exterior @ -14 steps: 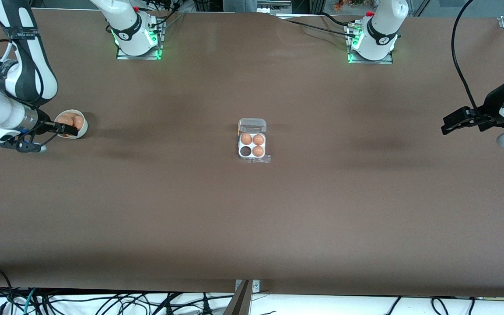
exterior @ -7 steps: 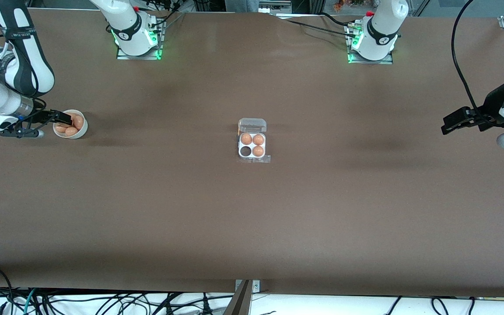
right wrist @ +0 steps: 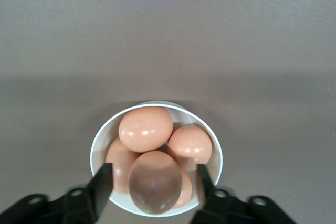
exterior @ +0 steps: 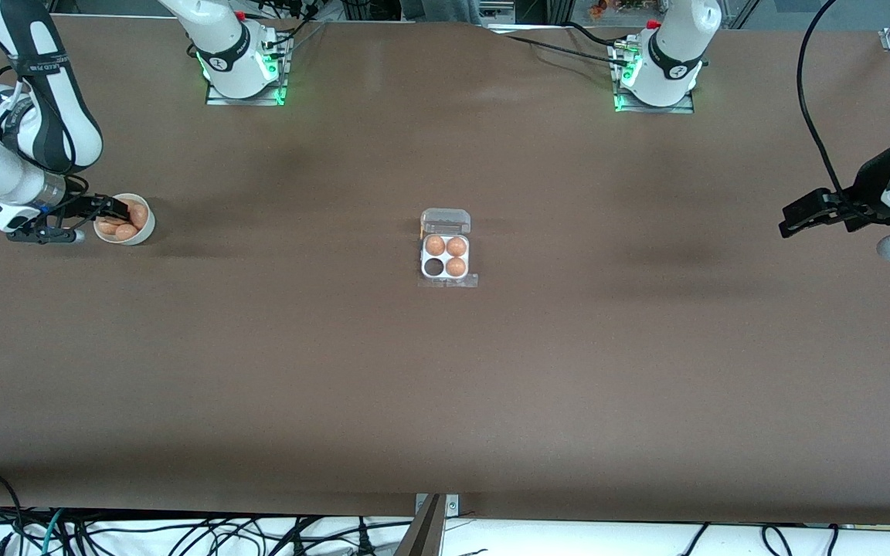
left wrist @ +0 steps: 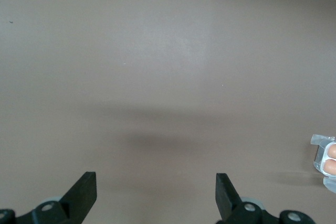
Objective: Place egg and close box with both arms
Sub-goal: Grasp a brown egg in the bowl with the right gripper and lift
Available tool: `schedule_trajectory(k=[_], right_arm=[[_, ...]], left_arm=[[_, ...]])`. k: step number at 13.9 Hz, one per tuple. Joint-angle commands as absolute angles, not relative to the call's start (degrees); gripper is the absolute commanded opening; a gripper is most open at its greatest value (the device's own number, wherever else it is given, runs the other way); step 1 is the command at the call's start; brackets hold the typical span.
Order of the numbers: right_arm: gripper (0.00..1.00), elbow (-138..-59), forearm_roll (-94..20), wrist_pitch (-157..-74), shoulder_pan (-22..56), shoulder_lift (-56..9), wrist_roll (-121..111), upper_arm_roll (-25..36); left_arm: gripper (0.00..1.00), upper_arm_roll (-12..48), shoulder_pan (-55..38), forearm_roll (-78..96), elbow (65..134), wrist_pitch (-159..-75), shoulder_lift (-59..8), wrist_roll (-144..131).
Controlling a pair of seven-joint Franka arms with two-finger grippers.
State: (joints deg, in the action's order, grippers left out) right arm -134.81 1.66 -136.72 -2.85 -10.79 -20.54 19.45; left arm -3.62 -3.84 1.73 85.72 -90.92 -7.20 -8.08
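Note:
The box (exterior: 445, 255) sits mid-table with its clear lid open. It holds three eggs, and the cell (exterior: 434, 267) nearer the front camera on the right arm's side is empty. A white bowl (exterior: 145, 229) with several orange-tan eggs stands at the right arm's end. My right gripper (exterior: 117, 210) is down in the bowl, open, its fingers on either side of the topmost egg (right wrist: 155, 182) starting to close on it. My left gripper (exterior: 789, 220) is open and empty over bare table at the left arm's end. The box's edge shows in the left wrist view (left wrist: 326, 161).
The bowl's rim (right wrist: 97, 145) rings the eggs and the right gripper's (right wrist: 152, 174) fingertips. Both arm bases with green lights stand along the table's edge farthest from the front camera. Cables hang off the edge nearest it.
My right gripper moved over the bowl and dropped among the eggs, then stayed nearly still. The left arm has not moved.

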Motion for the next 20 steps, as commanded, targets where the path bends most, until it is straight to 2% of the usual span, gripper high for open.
schedule_trajectory(k=[1, 6, 7, 9, 11, 20], right_arm=[[0.53, -135.79, 1.49, -137.46, -2.72, -9.93, -21.53, 19.51], [0.37, -135.7, 1.41, -136.5, -2.73, -9.93, -21.53, 19.42], [0.31, -135.7, 1.41, -136.15, -2.72, -9.93, -21.53, 19.42], [0.3, -135.7, 1.41, -136.14, -2.72, -9.93, -21.53, 19.34], [0.24, -135.7, 1.32, -136.06, -2.72, -10.02, -21.53, 19.34], [0.18, -134.74, 1.41, -134.39, -2.55, -9.93, -21.53, 19.25]], left_arm=[[1.0, -3.52, -3.95, 0.09, 85.08, -90.09, -7.21, -7.29], [1.0, -3.6, -3.69, 0.09, 84.99, -90.09, -7.21, -7.29], [1.0, -3.6, -3.6, 0.09, 84.99, -90.09, -7.21, -7.29], [1.0, -3.6, -3.6, 0.09, 84.99, -90.09, -7.21, -7.29], [1.0, -3.6, -3.6, 0.09, 84.99, -90.09, -7.21, -7.29], [1.0, -3.52, -3.87, 0.09, 85.08, -90.09, -7.21, -7.21]])
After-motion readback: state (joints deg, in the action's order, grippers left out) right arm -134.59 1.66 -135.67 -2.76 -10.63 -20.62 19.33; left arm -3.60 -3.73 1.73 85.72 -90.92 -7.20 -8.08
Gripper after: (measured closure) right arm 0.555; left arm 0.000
